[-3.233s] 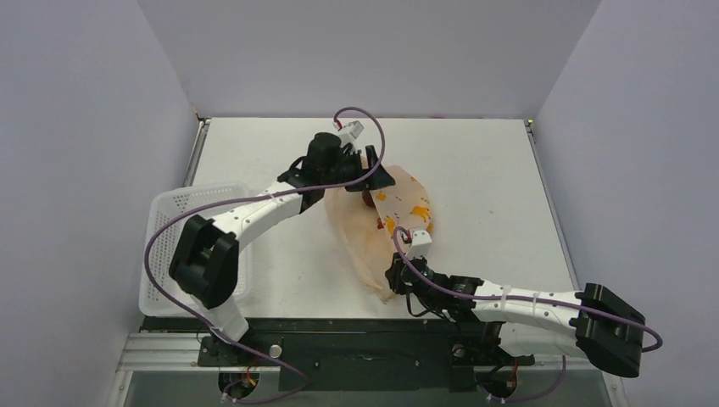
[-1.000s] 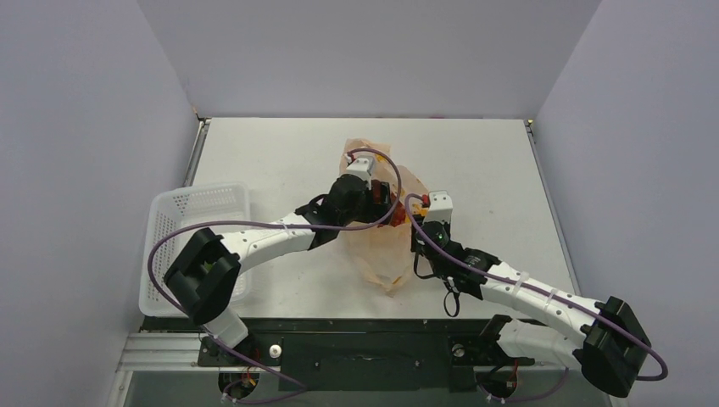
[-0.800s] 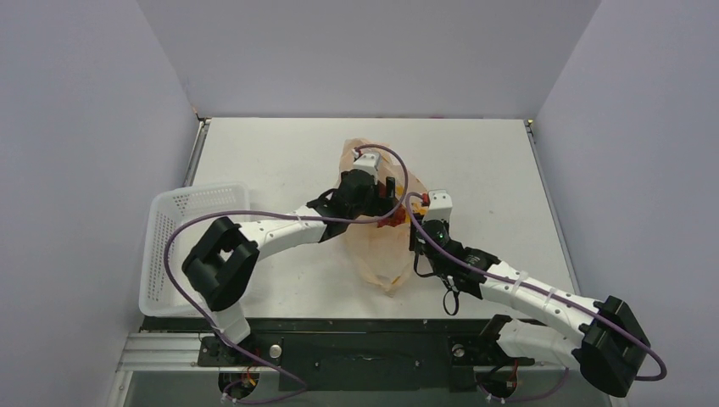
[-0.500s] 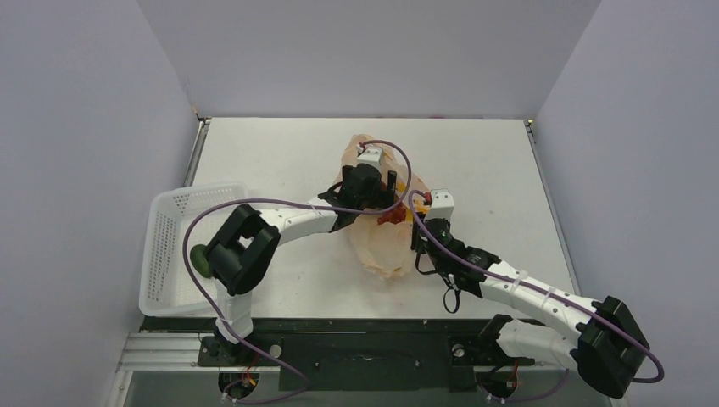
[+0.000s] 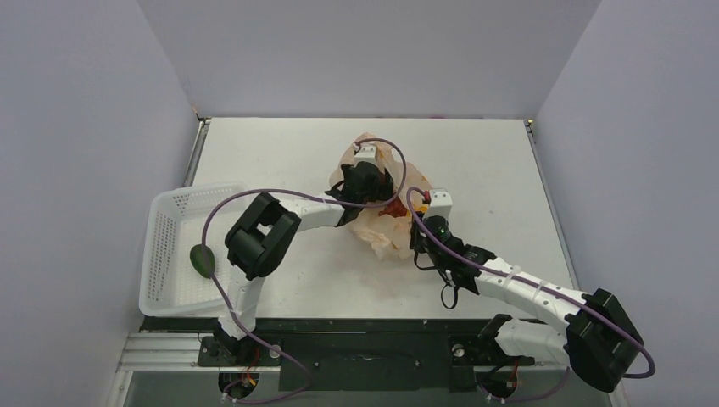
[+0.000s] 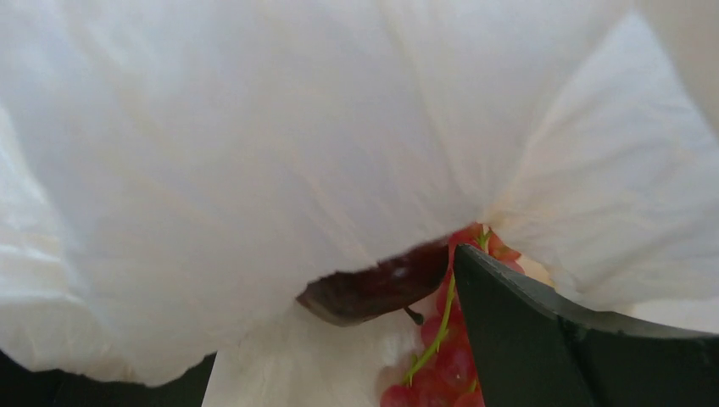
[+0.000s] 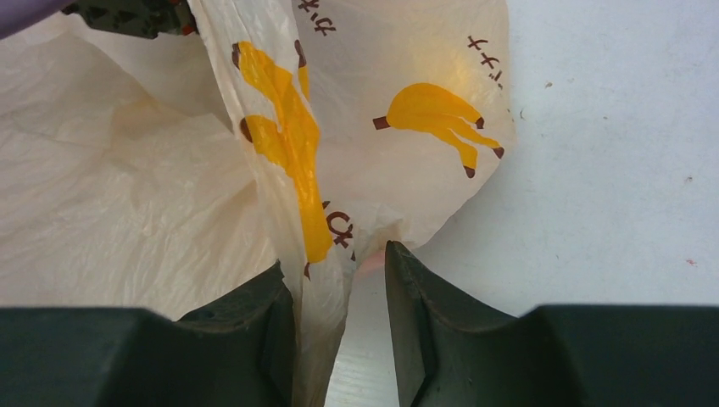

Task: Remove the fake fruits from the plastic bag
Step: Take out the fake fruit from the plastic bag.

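The plastic bag [image 5: 379, 222] is bunched up in the middle of the surface [image 5: 280, 148]. At its mouth a dark red fruit [image 6: 373, 288] is seen, with a bunch of red berries [image 6: 445, 360] at the fruit's 5 o'clock. The left claw [image 5: 380, 188] is pushed in beside them, fingers apart, nothing held. A fold of the bag is set between the right claw's [image 7: 339, 263] fingers, at the bag's 4 o'clock, but a gap is seen, so it is not pinched. If the left claw is shut now, thin plastic could be grabbed with the fruit and torn. The loose fold could be pulled free.
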`<state>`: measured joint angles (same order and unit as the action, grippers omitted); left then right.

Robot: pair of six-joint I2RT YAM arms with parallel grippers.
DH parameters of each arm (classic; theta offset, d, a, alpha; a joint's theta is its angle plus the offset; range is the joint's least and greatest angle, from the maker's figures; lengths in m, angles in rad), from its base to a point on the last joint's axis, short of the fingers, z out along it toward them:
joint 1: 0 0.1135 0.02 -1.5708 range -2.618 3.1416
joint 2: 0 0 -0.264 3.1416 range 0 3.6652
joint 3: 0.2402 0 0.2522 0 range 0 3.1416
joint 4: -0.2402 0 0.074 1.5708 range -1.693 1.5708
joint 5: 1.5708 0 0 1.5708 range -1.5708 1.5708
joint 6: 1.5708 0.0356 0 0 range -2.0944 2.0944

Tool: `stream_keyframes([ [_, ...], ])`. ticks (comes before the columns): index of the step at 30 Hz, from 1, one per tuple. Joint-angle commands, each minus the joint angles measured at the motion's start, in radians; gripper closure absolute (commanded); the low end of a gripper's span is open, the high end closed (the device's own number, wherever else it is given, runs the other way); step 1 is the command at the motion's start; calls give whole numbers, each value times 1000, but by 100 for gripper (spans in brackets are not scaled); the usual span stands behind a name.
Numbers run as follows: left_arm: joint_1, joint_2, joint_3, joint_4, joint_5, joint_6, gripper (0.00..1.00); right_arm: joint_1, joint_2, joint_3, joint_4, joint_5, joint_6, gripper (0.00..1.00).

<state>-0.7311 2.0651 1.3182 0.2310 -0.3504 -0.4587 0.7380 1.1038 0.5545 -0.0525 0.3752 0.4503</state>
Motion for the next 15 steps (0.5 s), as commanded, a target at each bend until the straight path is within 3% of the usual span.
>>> stream_keyframes([
  [1,22,70,89,127,18,-33,4,-12,33,6,79,-36,14,68],
  [9,39,180,258,50,25,-29,11,-28,64,25,95,-65,29,65],
  [12,50,171,255,49,57,-27,26,-33,80,23,108,-72,32,67],
  [15,59,150,228,65,91,-17,38,-37,104,21,126,-75,38,75],
])
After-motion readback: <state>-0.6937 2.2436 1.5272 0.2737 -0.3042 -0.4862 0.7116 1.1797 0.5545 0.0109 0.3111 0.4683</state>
